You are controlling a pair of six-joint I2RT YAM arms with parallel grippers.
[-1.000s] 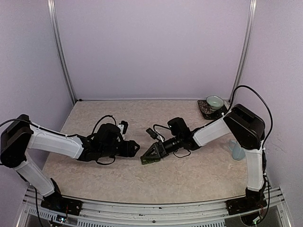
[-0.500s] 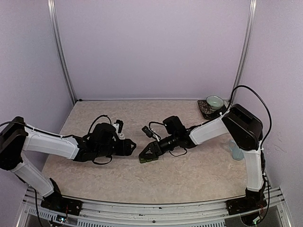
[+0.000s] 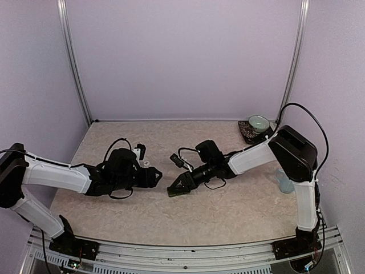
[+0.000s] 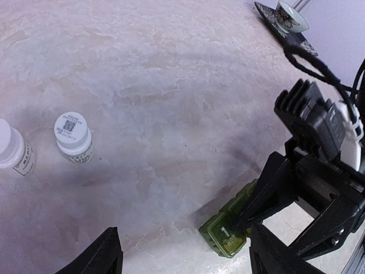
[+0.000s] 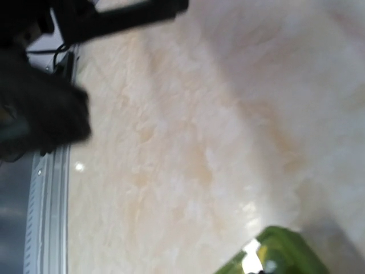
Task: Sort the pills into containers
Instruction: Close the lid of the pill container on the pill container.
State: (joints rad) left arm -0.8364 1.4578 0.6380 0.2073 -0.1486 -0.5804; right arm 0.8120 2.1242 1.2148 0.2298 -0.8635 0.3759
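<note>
- Dark green plastic, the containers are a short strip of joined square lidded compartments. It sits near the middle of the table, low over the marbled top; whether it touches the surface cannot be told.
- The right gripper pinches the strip. In the left wrist view one of its black fingers lies along the strip's side, and the end compartment sticks out past the fingertips.
- The right wrist view is blurred and shows only a corner of the green strip at its bottom edge.
- The left gripper hovers with its fingers spread well apart, nothing between them, touching nothing. It points at the strip and sits near it, with a gap between.
- Two white pill bottles stand upright on the table, to the left in the left wrist view and well apart from the strip.
- A green bowl on a dark saucer is in the far right corner, and a pale blue mug is beside the right arm.
</note>
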